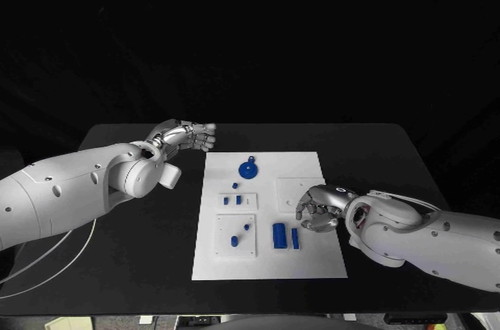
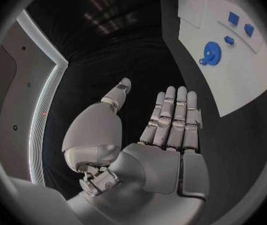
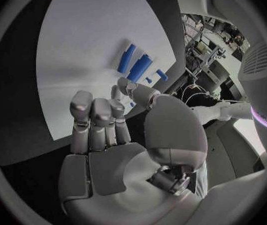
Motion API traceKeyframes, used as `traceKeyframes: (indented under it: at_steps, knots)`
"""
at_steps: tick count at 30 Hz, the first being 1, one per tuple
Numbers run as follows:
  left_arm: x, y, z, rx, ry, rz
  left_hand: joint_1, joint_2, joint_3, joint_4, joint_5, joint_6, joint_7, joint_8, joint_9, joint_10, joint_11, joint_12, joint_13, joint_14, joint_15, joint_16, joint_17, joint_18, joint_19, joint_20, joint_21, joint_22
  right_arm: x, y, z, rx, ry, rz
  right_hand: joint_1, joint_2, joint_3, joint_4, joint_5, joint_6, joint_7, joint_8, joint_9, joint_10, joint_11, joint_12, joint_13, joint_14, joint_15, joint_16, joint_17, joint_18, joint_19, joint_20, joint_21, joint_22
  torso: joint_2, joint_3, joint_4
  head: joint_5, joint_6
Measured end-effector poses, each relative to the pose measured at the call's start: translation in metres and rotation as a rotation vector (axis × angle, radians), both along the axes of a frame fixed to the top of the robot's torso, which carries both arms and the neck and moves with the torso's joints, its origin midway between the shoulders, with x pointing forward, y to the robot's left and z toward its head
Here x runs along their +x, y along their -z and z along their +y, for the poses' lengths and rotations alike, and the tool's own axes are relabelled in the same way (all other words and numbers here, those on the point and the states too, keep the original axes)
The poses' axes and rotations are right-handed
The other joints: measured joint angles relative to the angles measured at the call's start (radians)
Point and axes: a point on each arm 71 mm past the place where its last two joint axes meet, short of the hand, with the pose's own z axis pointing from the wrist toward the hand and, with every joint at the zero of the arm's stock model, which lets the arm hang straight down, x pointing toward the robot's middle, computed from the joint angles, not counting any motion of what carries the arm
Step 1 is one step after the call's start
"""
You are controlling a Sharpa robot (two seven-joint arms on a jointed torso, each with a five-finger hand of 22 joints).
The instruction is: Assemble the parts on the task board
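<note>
You have the white task board (image 1: 313, 258) lying flat in the middle of the black table, long side running away from you. Near its far end sits a round blue gear-like disc (image 1: 248, 169) with a small blue knob at its far edge, lying flat. Just nearer you is a small raised white block carrying two short blue pegs (image 1: 231, 199), with a tiny blue piece just beyond it. On the near left, a larger white square block (image 1: 222, 249) holds a slanted blue pin and a small blue stub. Beside it, two upright-oriented blue bars (image 1: 279, 235) lie side by side, the left one wider.
</note>
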Motion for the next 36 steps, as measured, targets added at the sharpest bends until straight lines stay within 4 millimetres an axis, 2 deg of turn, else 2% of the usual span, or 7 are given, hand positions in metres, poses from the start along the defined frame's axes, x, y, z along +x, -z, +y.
traceKeyframes:
  at_steps: [11,16,29,35,36]
  knots:
    - [0.000,0.000,0.000,0.000,0.001,0.000,0.000,0.000,0.000,0.000,0.000,0.000,0.000,0.000,0.000,0.000,0.000,0.000,0.000,0.000,0.000,0.000,0.001,-0.001,0.000,0.000,0.000,0.000,-0.002,0.005,0.011,-0.005,-0.056,-0.008,-0.010,0.010,0.000,0.000,0.000,0.009,-0.005,0.005,-0.007,0.011,0.000,0.006,0.009,0.003,-0.003,0.000,0.004,-0.001,0.000,0.007,0.006,0.004,0.000,-0.0010,0.0012,0.000,0.000]
    - [0.000,0.000,-0.001,0.000,0.001,0.000,0.000,0.000,0.000,0.000,0.000,0.000,0.000,0.000,0.000,0.000,0.000,0.000,0.000,0.000,0.000,0.000,0.001,-0.001,0.000,0.000,0.000,0.000,-0.005,0.010,0.013,-0.016,-0.068,0.001,-0.019,0.019,0.000,0.006,0.000,0.014,-0.003,0.005,-0.010,0.013,-0.002,0.006,0.009,0.003,-0.003,0.000,0.005,-0.001,0.000,0.008,0.006,0.004,0.000,-0.0009,0.0015,0.001,-0.003]
    - [0.000,0.000,0.000,0.000,0.001,0.000,-0.002,0.002,0.000,0.000,0.000,0.000,0.000,0.000,0.000,0.000,0.000,0.000,0.000,0.000,0.000,0.000,0.001,-0.002,0.000,0.000,0.000,0.001,-0.006,0.012,0.014,-0.035,-0.086,0.005,-0.024,0.024,0.000,0.017,0.000,0.027,-0.008,0.014,-0.014,0.016,-0.005,0.005,0.011,0.007,-0.006,0.001,0.008,-0.001,-0.002,0.013,0.009,0.005,0.000,-0.0007,0.0005,0.003,-0.004]
    - [0.000,0.000,0.000,0.000,0.001,0.000,-0.004,0.004,0.000,0.000,0.000,0.000,0.000,0.000,-0.001,0.000,0.000,0.000,0.000,0.000,0.000,0.000,0.001,-0.002,0.000,0.000,0.000,0.001,-0.005,0.013,0.014,-0.039,-0.088,0.001,-0.032,0.036,0.007,0.024,0.000,0.033,-0.012,0.019,-0.016,0.020,-0.009,0.005,0.014,0.007,-0.006,0.001,0.009,-0.001,-0.002,0.013,0.009,0.005,0.000,0.0005,0.0001,0.005,-0.004]
    - [0.000,0.000,0.000,0.000,0.001,0.000,-0.004,0.004,0.000,0.000,0.000,0.000,0.000,0.000,-0.001,0.000,0.000,0.000,0.000,0.000,0.000,0.000,0.001,-0.002,0.000,0.000,0.000,0.001,-0.005,0.013,0.014,-0.040,-0.089,-0.001,-0.033,0.044,0.007,0.024,0.000,0.038,-0.013,0.020,-0.017,0.020,-0.009,0.005,0.014,0.007,-0.006,0.001,0.010,-0.001,-0.002,0.013,0.009,0.005,0.000,0.0005,0.0002,0.005,-0.004]
